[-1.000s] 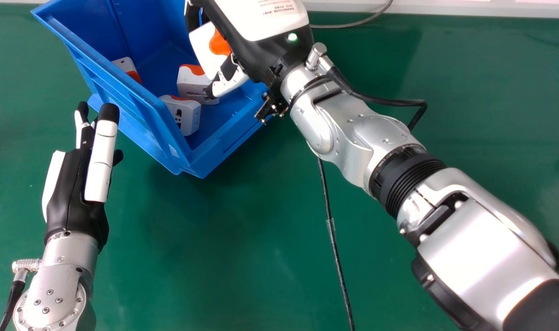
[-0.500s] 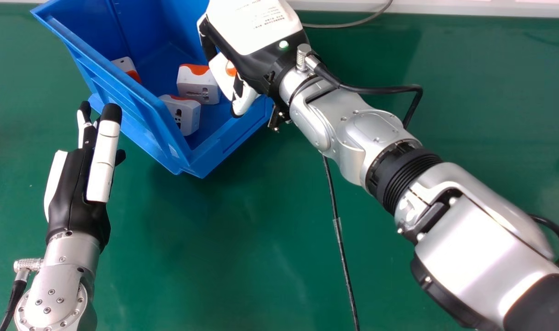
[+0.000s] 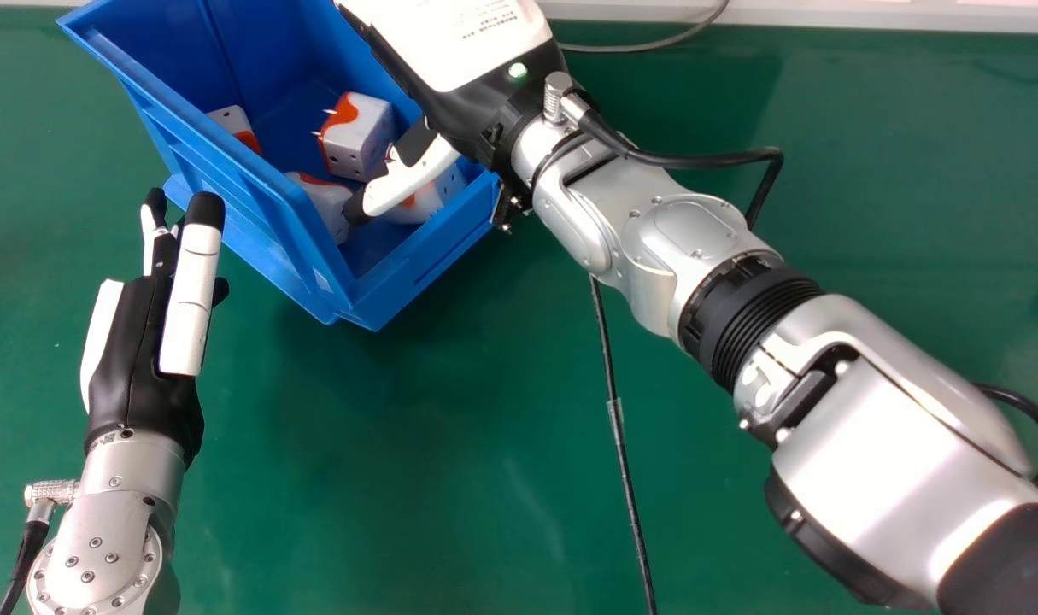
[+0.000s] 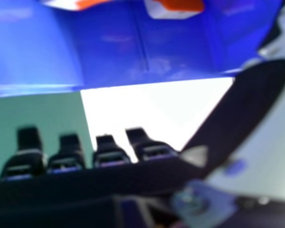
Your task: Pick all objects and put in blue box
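Head view shows the blue box (image 3: 237, 201) at ten o'clock, four white-orange plugs (image 3: 366, 137) lying inside. Above its rim, near twelve, the right hand (image 3: 489, 98) is empty, fingers straight, thumb apart. The left hand (image 3: 147, 367), at nine, has straight fingers.

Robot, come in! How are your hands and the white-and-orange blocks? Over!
Right hand open over blue box; left hand open outside. Blocks inside; right thumb partly hides one.

Silver R forearm (image 3: 886, 461), blk ribbed ring (image 3: 749, 323), blk/wht R hand (image 3: 484, 102), grn light (image 3: 517, 71), blk cable (image 3: 698, 161), L wrist screws (image 3: 112, 558)
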You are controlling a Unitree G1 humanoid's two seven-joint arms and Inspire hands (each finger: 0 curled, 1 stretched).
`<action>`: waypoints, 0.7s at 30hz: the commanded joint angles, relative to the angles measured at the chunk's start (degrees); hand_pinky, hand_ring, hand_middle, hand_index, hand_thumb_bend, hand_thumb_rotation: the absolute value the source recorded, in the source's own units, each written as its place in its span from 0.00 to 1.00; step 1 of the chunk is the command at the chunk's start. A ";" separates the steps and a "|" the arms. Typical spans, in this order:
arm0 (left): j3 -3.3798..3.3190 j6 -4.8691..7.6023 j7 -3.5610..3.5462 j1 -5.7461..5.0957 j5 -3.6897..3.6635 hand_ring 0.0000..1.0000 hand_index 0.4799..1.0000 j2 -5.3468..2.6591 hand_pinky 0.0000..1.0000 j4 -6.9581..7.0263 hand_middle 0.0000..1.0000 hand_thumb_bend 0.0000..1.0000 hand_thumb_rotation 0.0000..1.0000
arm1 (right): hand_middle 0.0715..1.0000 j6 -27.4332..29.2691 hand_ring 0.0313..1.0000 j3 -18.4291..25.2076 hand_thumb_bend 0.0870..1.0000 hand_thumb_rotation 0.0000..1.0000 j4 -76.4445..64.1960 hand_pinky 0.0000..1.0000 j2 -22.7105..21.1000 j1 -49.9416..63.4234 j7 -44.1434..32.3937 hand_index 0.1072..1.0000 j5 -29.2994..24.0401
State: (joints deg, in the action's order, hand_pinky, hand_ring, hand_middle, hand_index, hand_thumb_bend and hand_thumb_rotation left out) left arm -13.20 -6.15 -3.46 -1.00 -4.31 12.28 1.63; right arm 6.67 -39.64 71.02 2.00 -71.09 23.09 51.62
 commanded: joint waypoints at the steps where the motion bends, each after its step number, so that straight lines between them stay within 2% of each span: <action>1: 0.11 0.79 0.19 0.11 0.48 0.99 1.00 0.24 0.95 1.06 1.00 0.78 1.00 | 1.00 -0.63 1.00 0.08 1.00 0.64 -1.65 0.97 0.25 -3.55 1.49 1.00 -0.08; 6: 0.15 1.18 0.03 0.24 0.37 1.00 1.00 0.22 0.95 0.69 1.00 0.77 1.00 | 1.00 -0.84 1.00 -0.14 1.00 0.64 -2.11 0.97 0.33 -3.72 2.16 1.00 0.35; 13: 0.32 1.46 0.17 0.18 0.64 1.00 1.00 0.21 0.96 0.64 1.00 0.77 1.00 | 1.00 -0.13 1.00 0.41 1.00 0.64 -4.52 0.97 -0.61 -2.68 3.07 1.00 -0.23; 18: 0.33 1.86 0.16 0.11 0.55 1.00 1.00 0.21 0.96 0.42 1.00 0.77 1.00 | 1.00 0.60 1.00 2.17 1.00 0.65 -10.79 0.97 -2.85 1.16 4.56 1.00 -1.22; 21: 0.25 1.90 0.12 0.17 0.45 1.00 1.00 0.38 0.96 0.22 1.00 0.78 1.00 | 1.00 0.77 1.00 4.70 1.00 0.65 -17.61 0.98 -4.75 6.04 6.22 1.00 -2.60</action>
State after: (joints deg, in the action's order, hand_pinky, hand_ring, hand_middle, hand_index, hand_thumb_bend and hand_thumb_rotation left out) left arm -12.75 -5.55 -3.47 -0.93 -4.33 12.27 1.25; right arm 7.28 -36.83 56.82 -1.26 -66.66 27.08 50.35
